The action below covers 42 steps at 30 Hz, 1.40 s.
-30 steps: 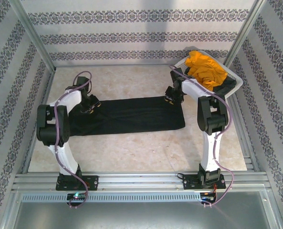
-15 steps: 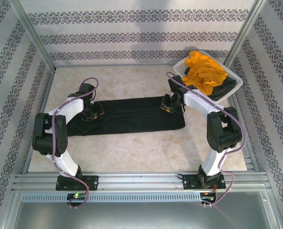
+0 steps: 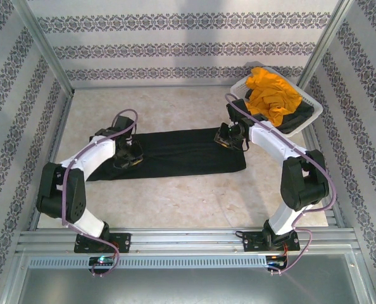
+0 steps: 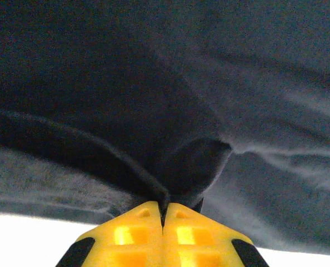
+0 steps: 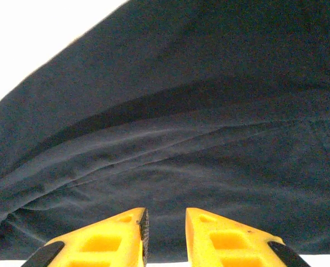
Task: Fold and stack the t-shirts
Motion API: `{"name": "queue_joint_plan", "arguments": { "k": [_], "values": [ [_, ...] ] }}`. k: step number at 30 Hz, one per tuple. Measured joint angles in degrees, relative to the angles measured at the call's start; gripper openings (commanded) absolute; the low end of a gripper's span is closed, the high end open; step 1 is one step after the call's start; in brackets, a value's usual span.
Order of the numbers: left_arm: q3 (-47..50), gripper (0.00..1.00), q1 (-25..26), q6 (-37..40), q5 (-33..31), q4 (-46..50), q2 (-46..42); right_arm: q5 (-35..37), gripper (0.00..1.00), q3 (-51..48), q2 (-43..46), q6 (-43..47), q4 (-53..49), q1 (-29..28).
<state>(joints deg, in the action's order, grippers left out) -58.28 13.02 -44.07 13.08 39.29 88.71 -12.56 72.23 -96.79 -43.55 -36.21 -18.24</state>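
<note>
On the bench (image 3: 175,202) the black t-shirt (image 3: 188,152) lies as a long flat strip, its long axis running from 9 to 3 o'clock across both arms. The left gripper (image 4: 164,210) is clenched on a raised pinch of that cloth near the strip's 9 o'clock end, and most of the shirt lies toward 3 o'clock from it. Slightly farther off, the right gripper (image 5: 165,217) sits at the far edge near the 3 o'clock end, its jaws narrowly parted. No cloth is caught between them. Each arm seems nearest its own end. Farthest, at 1 o'clock, the mustard-orange t-shirt (image 3: 270,95) is heaped in the basket (image 3: 313,101).
</note>
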Motion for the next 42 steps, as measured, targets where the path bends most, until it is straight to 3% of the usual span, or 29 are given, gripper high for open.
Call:
{"name": "queue_joint_plan", "arguments": {
  "k": [3,5,7,13,17,21,26,29,32,37,42],
  "values": [
    [2.6,0.09,1.7,-3.3,0.1,0.9,-0.6,0.0,0.26,-1.6,0.0,-0.2,0.0,0.0],
    [3.5,0.36,2.2,-4.4,0.2,1.3,-0.3,0.0,0.26,-2.3,0.0,-0.2,0.0,0.0],
    [3.8,0.49,2.6,-5.6,0.5,1.9,-0.2,0.0,0.26,-2.4,0.0,-0.4,0.0,0.0],
    [4.4,0.48,3.4,-8.5,1.4,3.1,-2.9,-0.7,0.26,-2.8,0.0,-1.2,0.5,0.0],
    [2.6,0.58,2.4,-9.2,-4.6,9.1,-9.9,-1.1,0.26,-3.4,0.0,-1.6,0.9,0.0],
    [1.7,0.57,-6.0,-8.5,-8.5,11.4,-13.4,-1.6,0.26,-3.4,0.0,-1.7,1.4,-0.4],
    [1.7,0.57,-16.0,-5.1,-10.8,11.4,-10.0,-2.9,0.26,-3.4,0.0,-1.7,1.7,-1.6],
    [2.1,0.51,-17.4,-3.1,-11.0,11.1,-7.3,-4.1,0.26,-3.4,0.0,-1.7,2.7,-2.1],
    [3.5,0.27,-17.8,-1.6,-10.8,10.5,-6.0,-5.0,0.26,-3.4,0.0,-1.7,3.3,-2.6],
    [4.5,0.0,-18.0,-0.2,-9.4,10.0,-5.7,-5.4,0.26,-3.4,0.0,-1.7,3.5,-2.7],
    [7.2,0.0,-17.1,0.3,-8.0,10.8,-10.2,-5.4,0.26,-3.3,0.0,-1.7,3.5,-2.7]
  ]
}}
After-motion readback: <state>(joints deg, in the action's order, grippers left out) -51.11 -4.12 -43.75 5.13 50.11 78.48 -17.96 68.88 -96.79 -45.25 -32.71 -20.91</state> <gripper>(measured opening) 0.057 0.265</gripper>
